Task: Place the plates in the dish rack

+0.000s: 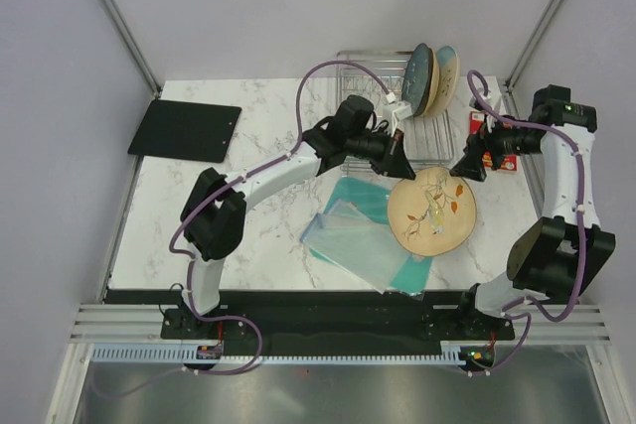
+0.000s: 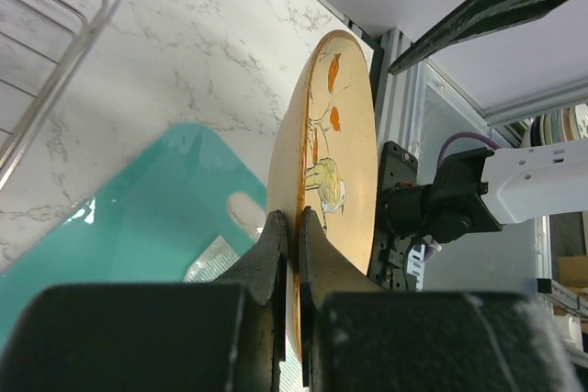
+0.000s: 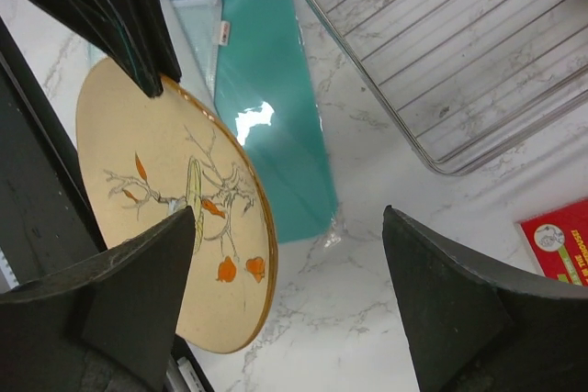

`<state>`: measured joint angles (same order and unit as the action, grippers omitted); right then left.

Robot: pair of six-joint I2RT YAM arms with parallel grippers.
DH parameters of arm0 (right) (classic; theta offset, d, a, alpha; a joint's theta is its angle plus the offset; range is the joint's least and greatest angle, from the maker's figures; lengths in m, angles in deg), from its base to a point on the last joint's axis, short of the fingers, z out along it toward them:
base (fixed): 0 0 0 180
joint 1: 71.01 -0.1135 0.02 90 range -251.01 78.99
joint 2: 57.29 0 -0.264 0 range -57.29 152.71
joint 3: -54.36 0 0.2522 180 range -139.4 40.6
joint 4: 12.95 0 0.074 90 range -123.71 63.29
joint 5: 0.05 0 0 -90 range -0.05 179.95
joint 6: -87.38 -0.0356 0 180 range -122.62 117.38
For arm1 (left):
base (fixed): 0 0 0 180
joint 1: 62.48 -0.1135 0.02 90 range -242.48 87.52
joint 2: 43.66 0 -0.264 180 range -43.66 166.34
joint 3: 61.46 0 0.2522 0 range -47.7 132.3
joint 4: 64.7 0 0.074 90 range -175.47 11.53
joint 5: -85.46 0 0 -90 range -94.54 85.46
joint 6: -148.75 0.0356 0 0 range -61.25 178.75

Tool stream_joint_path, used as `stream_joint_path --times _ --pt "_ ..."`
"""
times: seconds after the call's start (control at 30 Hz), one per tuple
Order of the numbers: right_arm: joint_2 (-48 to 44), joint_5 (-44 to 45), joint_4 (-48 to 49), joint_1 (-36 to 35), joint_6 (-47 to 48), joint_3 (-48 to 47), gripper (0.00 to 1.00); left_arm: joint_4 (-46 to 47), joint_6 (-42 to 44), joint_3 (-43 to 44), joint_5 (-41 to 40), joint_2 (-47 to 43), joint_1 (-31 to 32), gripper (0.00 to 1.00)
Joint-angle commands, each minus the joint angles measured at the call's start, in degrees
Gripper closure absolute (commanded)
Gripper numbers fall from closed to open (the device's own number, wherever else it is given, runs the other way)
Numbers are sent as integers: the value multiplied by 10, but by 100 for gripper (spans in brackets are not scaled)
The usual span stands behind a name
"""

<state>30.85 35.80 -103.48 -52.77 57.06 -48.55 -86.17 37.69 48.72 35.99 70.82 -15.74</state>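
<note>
Between the fingers of your left gripper [image 2: 294,227]: tan plate [image 1: 432,211], pinched at the rim.
Plate runs out ahead of that gripper, over the teal board [image 1: 358,235]; lifted, not resting. Your right gripper [image 3: 287,227] is spread wide, holding nothing, just off the plate's far side. Rack [image 1: 363,59] sits just behind the left gripper, three plates [image 1: 427,76] upright at the end nearer the right gripper.
</note>
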Motion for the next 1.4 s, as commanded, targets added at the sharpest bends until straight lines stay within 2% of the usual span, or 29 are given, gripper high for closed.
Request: stream_joint_path --times 0.0,0.17,0.43,0.53,0.57,0.63,0.67,0.73,0.8,0.83,0.9,0.93,0.97,1.0,1.07,1.1,1.13,1.17,1.2,1.23,1.27,1.3,1.33,1.37 --pt "4 33 -69 0 75 8 11 47 7 57 30 -44 -8 98" --pt "21 53 -70 -5 90 30 11 40 15 75 31 -42 -20 97" --pt "87 8 -69 -27 83 36 13 38 24 90 26 -38 -28 97" --pt "110 -15 -69 -37 76 31 25 38 28 89 23 -36 -30 97" --pt "119 -24 -69 -38 68 28 36 38 30 88 21 -36 -31 98" --pt "126 -46 -69 -44 58 15 53 35 42 87 13 -33 -32 97" --pt "131 -51 -70 -47 47 9 72 34 49 86 9 -31 -33 98" --pt "134 -55 -70 -51 38 -6 91 29 67 87 -14 -24 -41 98" --pt "131 -54 -69 -51 25 -16 99 12 82 92 -43 -22 -57 98" --pt "129 -54 -69 -51 18 -30 100 -12 112 97 -88 -28 -63 96" --pt "117 -67 -69 -51 -4 -54 100 -27 144 95 -124 -43 -88 94" --pt "112 -80 -68 -51 -15 -64 100 -41 163 91 -150 -60 -100 85" --pt "106 -103 -66 -54 -26 -77 100 -49 169 89 -163 -70 -112 69" --pt "104 -112 -66 -57 -63 -117 100 -60 175 85 -180 -79 -132 43" --pt "110 -133 -32 -62 -126 -167 100 -87 197 76 -251 -117 -147 15" --pt "110 -147 2 -63 -182 -205 100 -93 210 62 -318 -132 -157 0" --pt "107 -144 53 -65 -319 -212 100 -98 210 53 -348 -144 -162 0" --pt "92 -132 188 -74 -403 -212 100 -100 225 41 -373 -172 -167 0" --pt "82 -111 252 -79 -458 -200 100 -97 229 17 -442 -183 -173 0" --pt "71 -92 315 -83 -569 -189 100 -92 227 3 -486 -193 -174 0" --pt "50 -59 444 -96 -624 -176 100 -77 233 -12 -519 -205 -174 0" --pt "43 40 487 -104 -663 -161 100 -58 253 -46 -576 -225 -174 0" --pt "39 82 523 -114 -718 -158 100 -44 261 -63 -598 -236 -174 0" --pt "35 129 568 -137 -730 -158 100 -34 271 -76 -616 -243 -174 0"
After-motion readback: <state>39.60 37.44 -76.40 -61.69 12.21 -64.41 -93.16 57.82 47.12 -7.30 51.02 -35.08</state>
